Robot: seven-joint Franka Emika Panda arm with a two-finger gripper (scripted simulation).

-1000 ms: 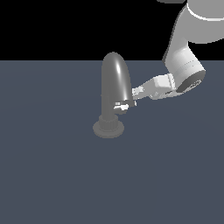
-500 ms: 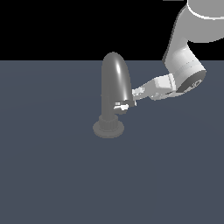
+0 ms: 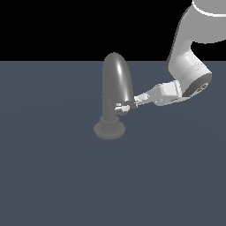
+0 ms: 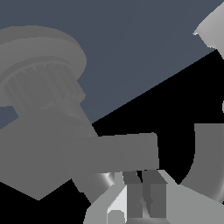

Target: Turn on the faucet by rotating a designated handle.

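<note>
I am reaching in from the exterior view's right, bringing the gripper point(image 3: 125, 106) low against the faucet point(image 3: 115, 84), which is standing on its ribbed base point(image 3: 109, 129) in the middle of the dark surface point(image 3: 53, 176). The handle point(image 4: 116, 151) is sticking out sideways just above that base, and I am laying the fingertips point(image 4: 144, 192) against it to lever it round. The jaws are looking close together, though I cannot tell whether they are clamping it.

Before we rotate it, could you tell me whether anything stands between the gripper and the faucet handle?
Nothing visible does. The gripper is already at the handle on the faucet lower side, and no other object appears near it.
</note>
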